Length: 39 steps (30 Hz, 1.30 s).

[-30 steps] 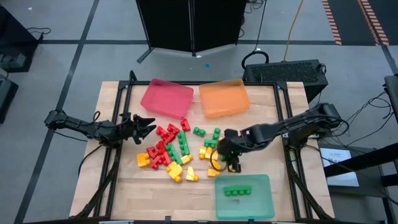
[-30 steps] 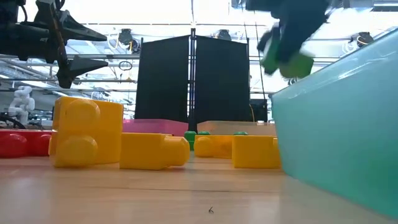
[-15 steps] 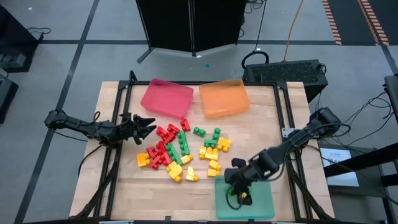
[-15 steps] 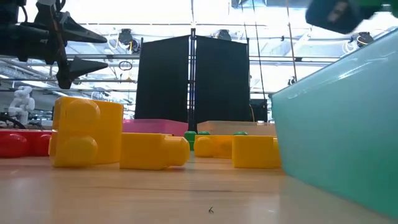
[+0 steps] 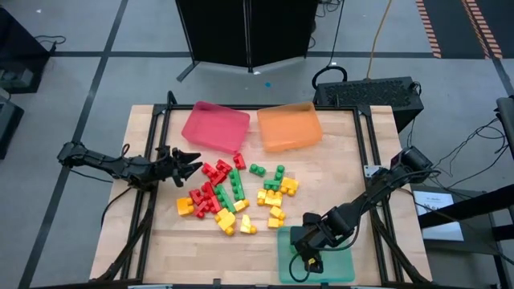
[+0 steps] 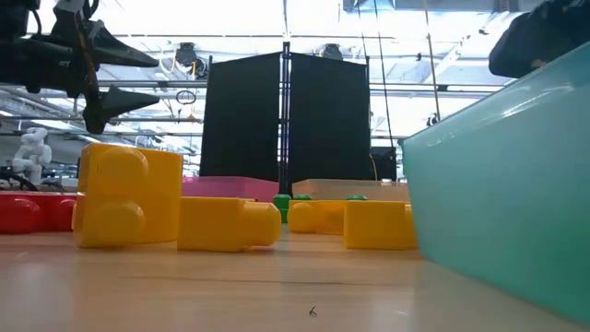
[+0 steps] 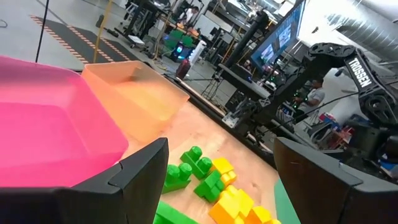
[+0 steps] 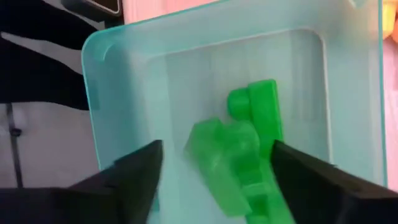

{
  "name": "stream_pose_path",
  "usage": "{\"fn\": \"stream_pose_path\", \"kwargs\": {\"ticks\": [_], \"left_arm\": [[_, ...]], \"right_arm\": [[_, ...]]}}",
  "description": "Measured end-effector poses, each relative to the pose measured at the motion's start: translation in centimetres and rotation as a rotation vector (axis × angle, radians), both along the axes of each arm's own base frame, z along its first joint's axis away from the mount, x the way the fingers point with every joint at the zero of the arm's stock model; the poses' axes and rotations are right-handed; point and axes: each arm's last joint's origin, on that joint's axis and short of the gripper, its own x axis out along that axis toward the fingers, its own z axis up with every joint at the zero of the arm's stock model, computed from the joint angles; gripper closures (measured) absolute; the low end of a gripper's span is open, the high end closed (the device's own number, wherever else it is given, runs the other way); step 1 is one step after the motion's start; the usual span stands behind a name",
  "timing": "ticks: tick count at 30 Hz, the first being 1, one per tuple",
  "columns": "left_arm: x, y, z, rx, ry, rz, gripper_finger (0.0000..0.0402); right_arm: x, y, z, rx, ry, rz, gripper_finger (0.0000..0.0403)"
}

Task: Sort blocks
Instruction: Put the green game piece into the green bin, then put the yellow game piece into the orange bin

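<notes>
Right wrist view, right tool over the green tray, fingers spread wide, gripping nothing, green blocks lying in the tray between them, left tool wide open and empty, pile of loose blocks just beyond its tips on the counter.

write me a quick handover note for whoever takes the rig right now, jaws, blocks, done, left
Right gripper: jaws open over the flat green plastic tray at the table's near right; green studded plastic bricks lie in it, one blurred right below the jaws.
Left gripper: jaws open, empty, waiting left of the pile.
Done: some green in its tray.
Left: mixed red, yellow and green bricks mid-table; red plastic tray and orange plastic tray at the far edge show no bricks.
</notes>
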Motion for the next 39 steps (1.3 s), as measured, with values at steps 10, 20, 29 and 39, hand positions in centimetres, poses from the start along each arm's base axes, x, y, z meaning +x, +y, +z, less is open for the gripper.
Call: {"fn": "stream_pose_path", "kwargs": {"ticks": [10,20,29,39], "left_arm": [[0.0,0.0,-0.1,0.004,0.014,0.0,0.011],[0.0,0.0,-0.1,0.004,0.014,0.0,0.011],[0.0,0.0,-0.1,0.003,0.013,0.0,0.011],[0.0,0.0,-0.1,0.002,0.013,0.0,0.011]], "right_arm": [[2.7,-2.8,5.2,-0.04,-0.075,0.021,0.0078],[4.8,-13.9,6.5,-0.46,0.009,-0.083,0.009],[4.6,-16.1,-0.4,-0.394,0.031,-0.04,0.0084],[3.9,-18.1,-5.2,-0.382,-0.047,-0.151,0.0083]]}}
